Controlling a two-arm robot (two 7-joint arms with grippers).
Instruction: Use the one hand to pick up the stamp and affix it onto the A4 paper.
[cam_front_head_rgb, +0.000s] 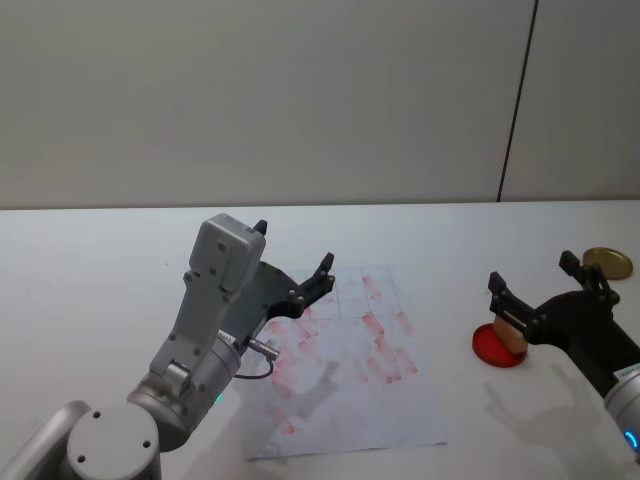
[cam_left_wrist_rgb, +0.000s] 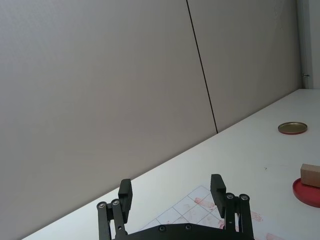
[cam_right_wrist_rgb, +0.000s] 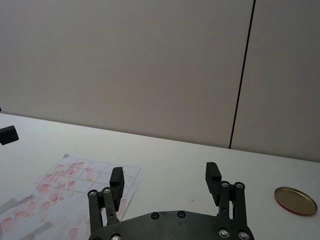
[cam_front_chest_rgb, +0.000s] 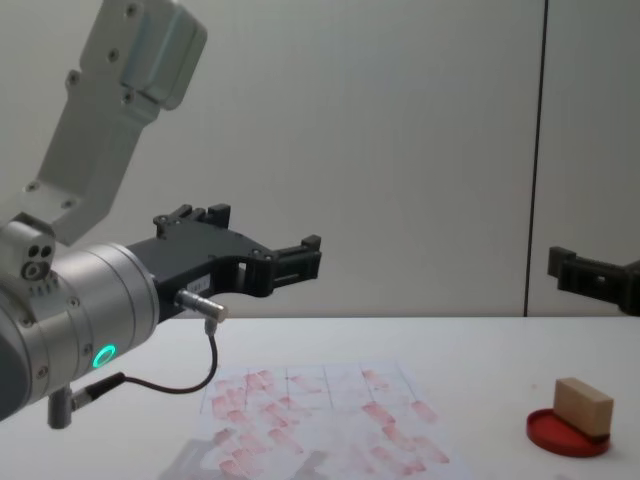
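Two arms reach out over the white table (cam_front_head_rgb: 90, 260). Nearest to us the silver left arm rises on the left. Its left gripper (cam_front_head_rgb: 294, 245) hangs high over the left part of the paper (cam_front_head_rgb: 345, 400), fingers spread wide and holding nothing.

We see the paper lying flat in the middle of the table, with a faint grid and many reddish marks. A little off its right edge sits the red ink pad (cam_front_head_rgb: 487, 350), and the stamp (cam_front_head_rgb: 513, 335), a small wooden block, stands on it.

From the chest view we judge the right gripper (cam_front_head_rgb: 532, 272) to be raised well above the stamp, not touching it. Its fingers are parted with nothing between them.

Farther back on the right a round gold lid (cam_front_head_rgb: 607, 262) lies on the table. Behind everything we see a grey wall (cam_front_head_rgb: 250, 100) with one dark upright seam.
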